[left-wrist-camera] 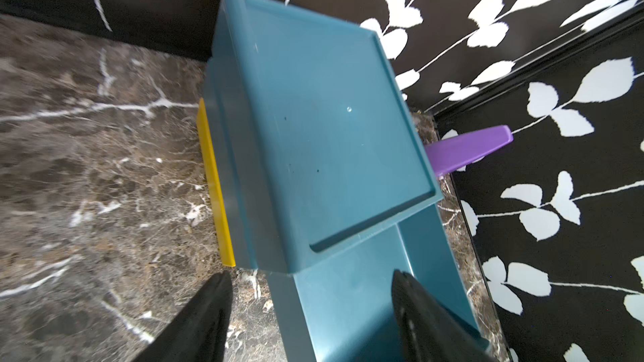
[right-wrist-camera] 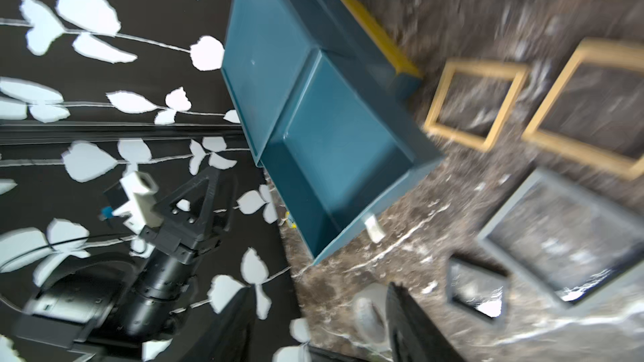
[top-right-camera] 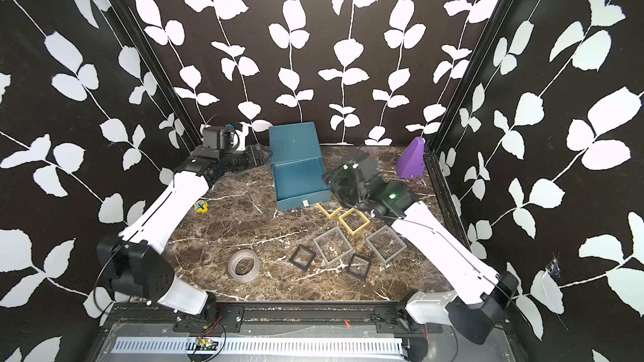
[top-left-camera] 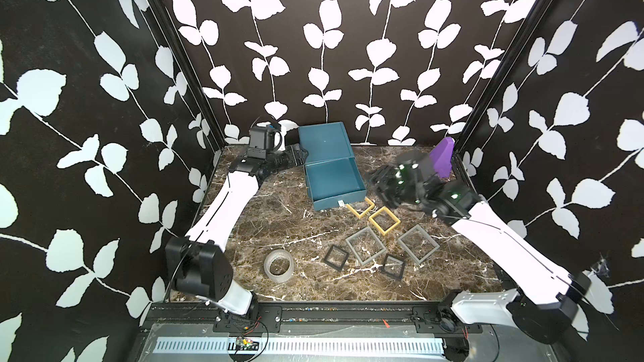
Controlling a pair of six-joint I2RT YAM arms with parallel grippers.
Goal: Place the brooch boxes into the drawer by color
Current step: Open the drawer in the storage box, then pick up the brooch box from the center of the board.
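The teal drawer (top-left-camera: 324,139) chest stands at the back, its top drawer (top-left-camera: 332,177) pulled out and empty. In front of it lie two yellow brooch boxes (top-left-camera: 384,220) (top-left-camera: 362,208), two grey ones (top-left-camera: 366,246) (top-left-camera: 418,243) and two black ones (top-left-camera: 337,256) (top-left-camera: 393,266). My left gripper (left-wrist-camera: 310,273) is open beside the chest's left side, one finger over the marble and one over the open drawer. My right gripper (right-wrist-camera: 319,287), blurred, hovers open and empty to the right of the open drawer, above the yellow boxes.
A clear tape roll (top-left-camera: 278,266) lies at the front left. A purple wedge (top-left-camera: 442,156) stands in the back right corner. A small yellow-and-blue piece (top-right-camera: 201,206) lies by the left arm. Patterned walls close in three sides of the marble table (top-left-camera: 271,224).
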